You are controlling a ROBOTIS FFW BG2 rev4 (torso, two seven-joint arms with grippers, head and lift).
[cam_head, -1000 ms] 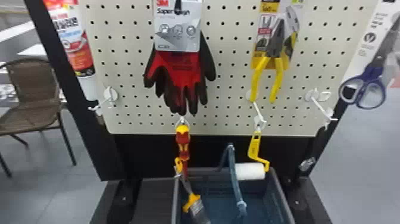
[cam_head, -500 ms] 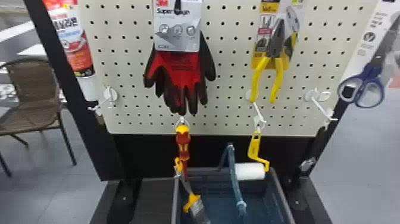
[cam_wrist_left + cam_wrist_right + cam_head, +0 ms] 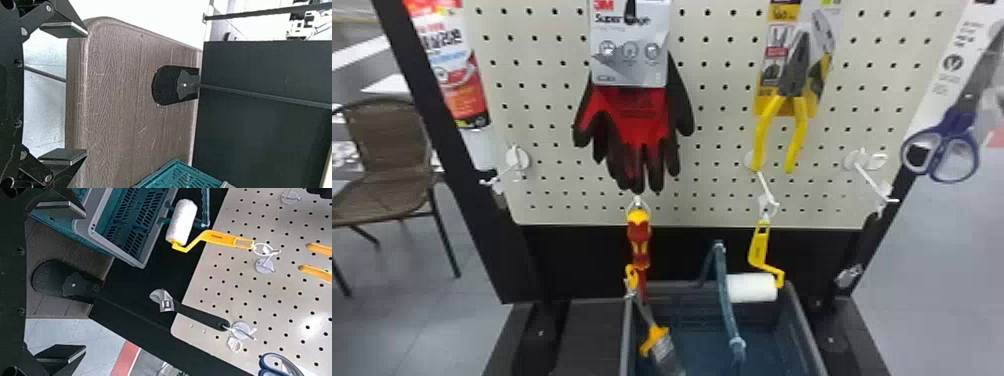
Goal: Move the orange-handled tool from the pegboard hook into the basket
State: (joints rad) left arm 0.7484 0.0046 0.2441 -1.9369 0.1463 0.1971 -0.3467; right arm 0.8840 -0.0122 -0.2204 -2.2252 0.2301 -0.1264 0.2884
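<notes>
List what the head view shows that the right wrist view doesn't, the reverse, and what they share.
Head view: the red-and-yellow screwdriver, the brush hanging below and beside it, and the brown chair at the left.

Right wrist view: the right claw, its fingers spread wide apart.

Both: the pegboard, the basket, the yellow-framed paint roller on its hook, the pliers' handles, part of the scissors and the adjustable wrench.

Red and dark lettering marks the silver-grey card (image 3: 629,67) on the red-and-black fabric gloves (image 3: 638,117); print stands on the yellow cardboard backing (image 3: 766,102) behind yellow-handled metal pliers (image 3: 797,75) and on the red-and-white cylindrical container (image 3: 457,75).
</notes>
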